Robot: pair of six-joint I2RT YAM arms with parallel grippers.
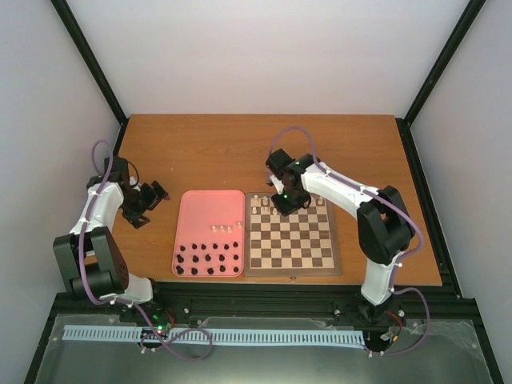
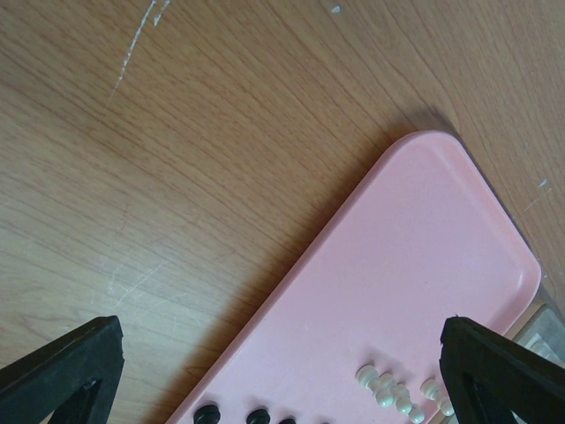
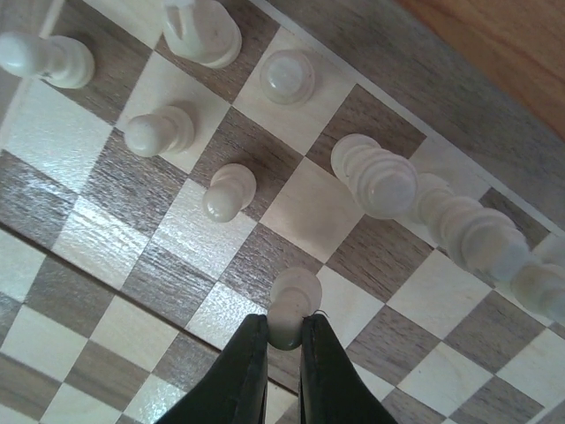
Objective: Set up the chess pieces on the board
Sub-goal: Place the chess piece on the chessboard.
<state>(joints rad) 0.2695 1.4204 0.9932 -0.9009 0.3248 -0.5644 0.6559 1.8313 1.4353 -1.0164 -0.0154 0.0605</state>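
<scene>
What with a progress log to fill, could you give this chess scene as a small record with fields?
board: placed pieces on far rows only
tray: black pieces at near end, few white pieces mid
right gripper: shut on a pawn, low over the board
left gripper: open, empty, left of the tray

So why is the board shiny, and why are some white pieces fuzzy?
Right wrist view: light glares off the board at left; the tall white pieces at right are close to the lens and blur. Left wrist view: the pink tray shadows the table.
</scene>
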